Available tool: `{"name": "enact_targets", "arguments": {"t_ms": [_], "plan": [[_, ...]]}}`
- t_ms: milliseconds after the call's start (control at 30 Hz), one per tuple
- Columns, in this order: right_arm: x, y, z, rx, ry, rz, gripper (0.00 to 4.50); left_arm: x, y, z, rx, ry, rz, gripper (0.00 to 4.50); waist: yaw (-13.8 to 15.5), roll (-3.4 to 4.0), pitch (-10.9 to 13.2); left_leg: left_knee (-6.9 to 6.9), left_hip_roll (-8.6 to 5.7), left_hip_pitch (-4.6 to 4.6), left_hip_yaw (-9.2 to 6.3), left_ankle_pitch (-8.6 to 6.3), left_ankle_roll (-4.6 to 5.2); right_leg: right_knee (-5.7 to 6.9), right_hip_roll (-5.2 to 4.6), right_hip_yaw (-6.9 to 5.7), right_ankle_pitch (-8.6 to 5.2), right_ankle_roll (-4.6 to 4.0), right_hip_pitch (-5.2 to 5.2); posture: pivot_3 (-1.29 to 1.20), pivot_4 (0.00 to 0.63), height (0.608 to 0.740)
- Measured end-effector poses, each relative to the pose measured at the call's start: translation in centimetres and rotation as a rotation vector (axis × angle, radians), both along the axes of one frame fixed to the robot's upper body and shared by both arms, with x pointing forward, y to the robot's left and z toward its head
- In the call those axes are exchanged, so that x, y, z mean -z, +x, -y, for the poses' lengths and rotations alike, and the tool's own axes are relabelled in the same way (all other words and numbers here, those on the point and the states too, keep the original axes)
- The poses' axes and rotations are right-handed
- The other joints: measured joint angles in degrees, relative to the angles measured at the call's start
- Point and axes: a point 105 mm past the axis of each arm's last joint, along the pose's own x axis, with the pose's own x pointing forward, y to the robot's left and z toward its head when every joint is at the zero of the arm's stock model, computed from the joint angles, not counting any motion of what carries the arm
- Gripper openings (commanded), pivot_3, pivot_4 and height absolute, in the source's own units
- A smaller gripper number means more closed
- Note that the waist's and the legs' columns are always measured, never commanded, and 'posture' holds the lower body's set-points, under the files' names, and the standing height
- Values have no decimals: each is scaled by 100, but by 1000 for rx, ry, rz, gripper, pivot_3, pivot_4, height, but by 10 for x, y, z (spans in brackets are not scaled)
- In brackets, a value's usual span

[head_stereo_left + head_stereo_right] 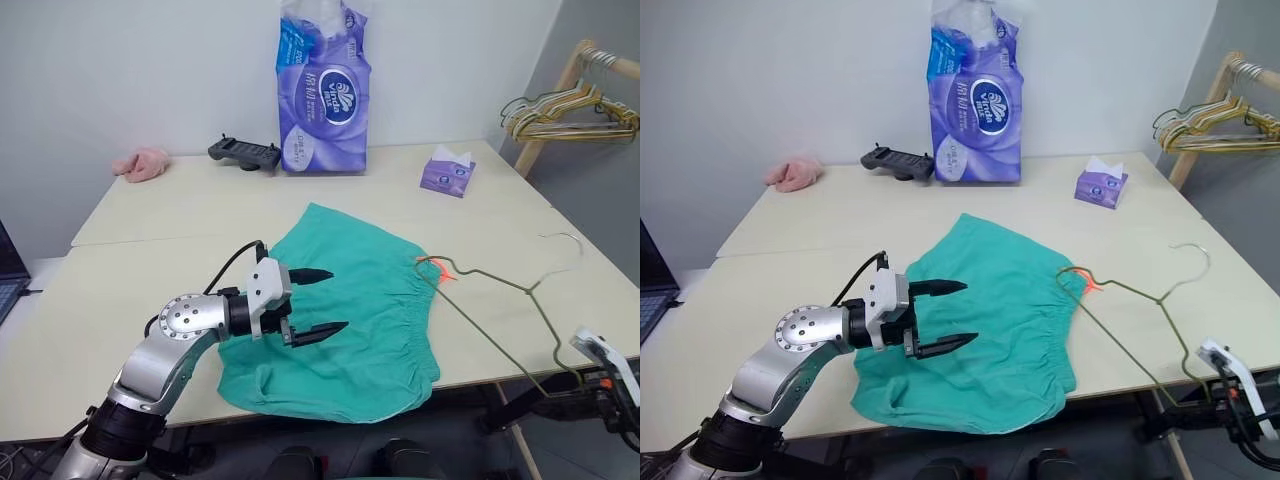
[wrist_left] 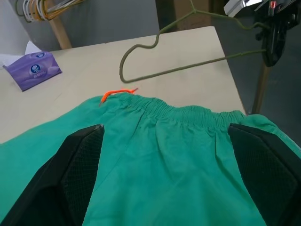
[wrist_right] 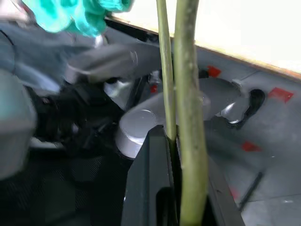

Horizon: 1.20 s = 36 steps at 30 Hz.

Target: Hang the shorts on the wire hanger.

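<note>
1. Left eye view: the shorts (image 1: pixel 350 310) lie flat on the tabletop (image 1: pixel 150 300) at its near edge, about midway along it, waistband toward the right edge, with the hem end reaching the near edge.
2. An orange drawstring (image 1: pixel 440 268) pokes out at the far end of the waistband.
3. The left gripper (image 1: pixel 318 301) hangs over the left part of the shorts with its two black fingers spread wide and nothing between them (the left wrist view shows teal cloth in the gap, below the fingers).
4. The wire hanger (image 1: pixel 520 290) lies over the near right corner of the tabletop, its hook (image 1: pixel 565 245) toward the right edge; one wire end comes up to the waistband just beside the drawstring.
5. The right gripper (image 3: pixel 176 155) sits off the near right corner, clamped tight on the hanger's wire, which runs up between its fingers in the right wrist view.
6. Along the far edge stand a purple tissue pack (image 1: pixel 322 90), a black controller (image 1: pixel 244 153) and a pink fluffy cloth (image 1: pixel 142 163); a small purple tissue box (image 1: pixel 447 172) sits toward the far right corner.
7. Beyond the right edge, bunched hangers (image 1: pixel 570 115) hang on a wooden rack (image 1: pixel 555 110).
</note>
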Motion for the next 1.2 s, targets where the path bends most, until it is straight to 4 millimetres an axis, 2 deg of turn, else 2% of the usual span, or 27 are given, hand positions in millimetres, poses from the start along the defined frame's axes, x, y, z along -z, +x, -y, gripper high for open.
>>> {"name": "enact_targets", "arguments": {"t_ms": [267, 467, 667, 800, 900, 1067, 1200], "plan": [[7, -19, -10, 47, 81, -116, 0, 0, 1, -2, -8, 10, 4, 4466, 1, -5, 11, 0, 1, -4, 1, -2, 3, -12, -2, 1, 0, 1, 2, 89, 78, 740], [21, -36, -16, 91, 118, -185, 0, 4, -3, -4, -16, 4, -13, 4466, 12, -15, 53, 0, 2, -23, -4, -3, 4, -16, -3, -3, -1, 0, 1, 98, 80, 740], [21, -38, -15, 130, 136, -194, 0, 2, -4, -1, -8, -4, -7, 4466, 10, -13, 104, 0, 2, -25, -4, -3, 4, -17, -4, -4, -12, -18, 1, 101, 85, 740], [26, -49, -6, 190, 118, -228, 0, 3, -4, -2, -10, -3, -12, 4466, 15, -12, 135, -1, 2, -31, -8, -4, 4, -23, -5, -8, -13, -18, -3, 89, 83, 740], [25, -50, -4, 202, 122, -223, 0, 4, -5, -2, -9, -3, -14, 4466, 11, -16, 145, -1, 3, -32, -7, -4, 4, -23, -5, -7, -13, -18, -3, 89, 83, 740], [27, -57, -9, 188, 134, -232, 0, 4, -6, -1, 3, -1, -16, 4466, 3, -13, 152, -2, 4, -32, -7, -4, 4, -23, -5, -8, -15, -21, -3, 86, 74, 740], [23, -52, -24, 143, 175, -203, 0, 4, -6, -1, 10, 5, -14, 4466, -2, -11, 155, -1, 4, -32, -7, -4, 4, -23, -5, -8, -15, -20, -3, 91, 62, 740]]}}
